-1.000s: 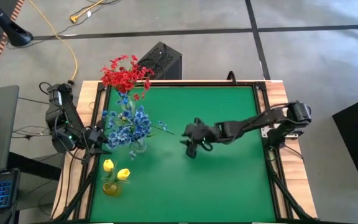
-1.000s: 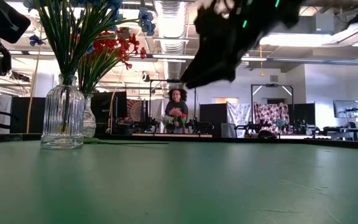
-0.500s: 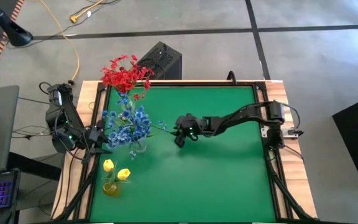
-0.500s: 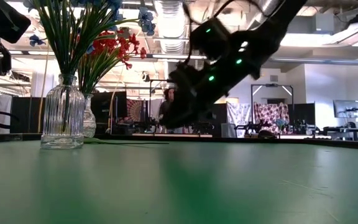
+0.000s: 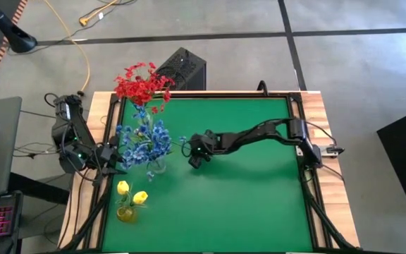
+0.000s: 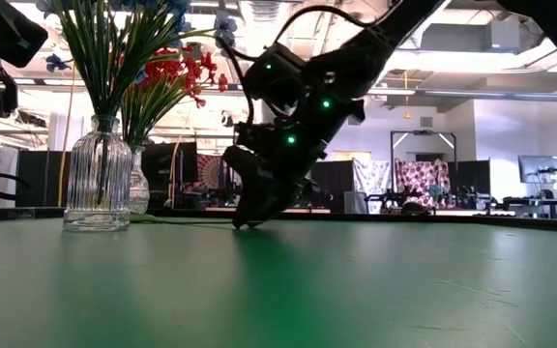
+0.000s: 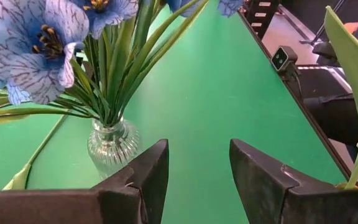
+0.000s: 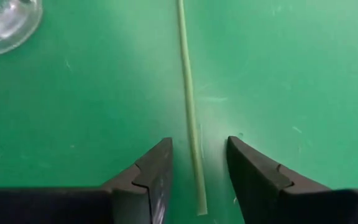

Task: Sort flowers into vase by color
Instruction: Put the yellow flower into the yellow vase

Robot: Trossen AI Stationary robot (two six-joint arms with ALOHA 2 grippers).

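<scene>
The right gripper (image 5: 192, 159) is down at the green table (image 5: 259, 204), fingers open either side of a thin green stem (image 8: 189, 112) lying flat, not yet closed on it. To its left stands a glass vase (image 6: 98, 184) of blue flowers (image 5: 143, 141). The red flowers (image 5: 143, 85) stand at the far left edge, the yellow tulips (image 5: 129, 194) near the left front. The left gripper (image 7: 194, 180) waits by the blue vase, fingers apart, holding nothing.
</scene>
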